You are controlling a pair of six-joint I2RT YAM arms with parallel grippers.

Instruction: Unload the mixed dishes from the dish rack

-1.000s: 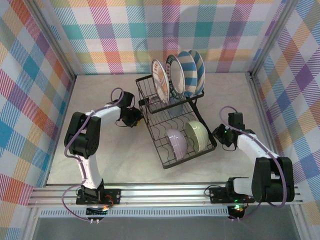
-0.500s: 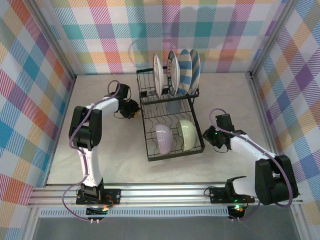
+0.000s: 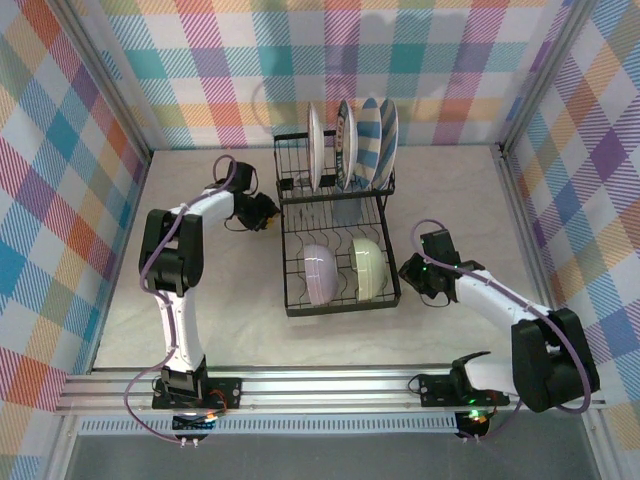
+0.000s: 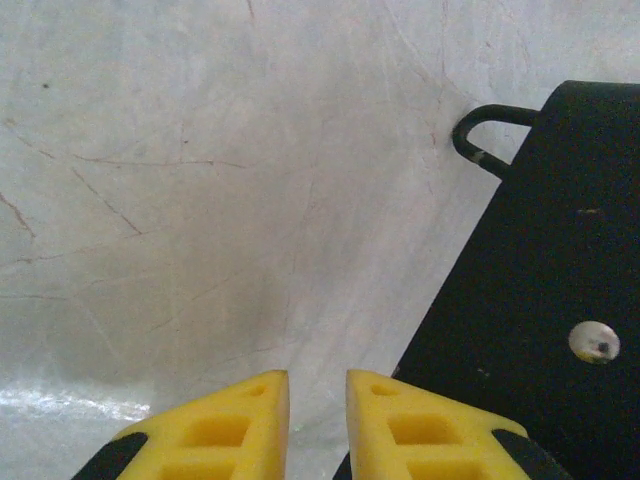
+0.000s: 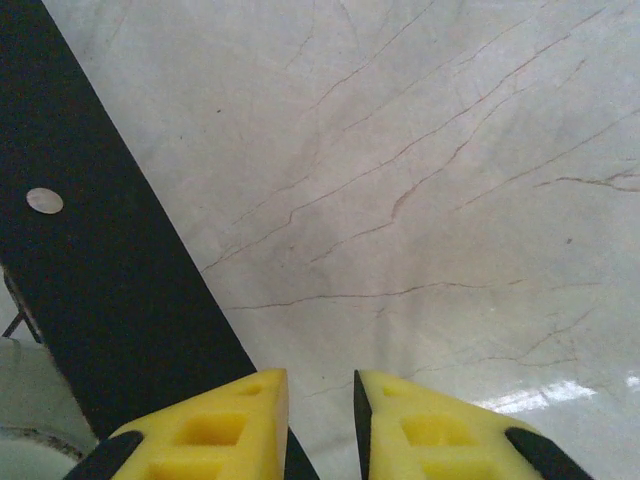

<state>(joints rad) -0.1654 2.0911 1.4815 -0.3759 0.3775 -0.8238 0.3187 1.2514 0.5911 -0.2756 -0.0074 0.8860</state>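
Found rack (image 3: pixel 287 262) at centre of table (image 3: pixel 220 300), loaded. Noted plates (image 3: pixel 350 145) upright at its 12 o'clock end, with lavender bowl (image 3: pixel 320 275) and green bowl (image 3: pixel 367 268) on edge at 6 o'clock end. Located left gripper (image 3: pixel 266 212) just beside rack at 10 o'clock, right gripper (image 3: pixel 410 272) at 4 o'clock. Recorded both nearly pressed together (narrow gap, nothing between), low over table.

Bright, even light, with white glare streaking the table (image 5: pixel 560 395) just before the fingers (image 4: pixel 265 400) in wrist views.
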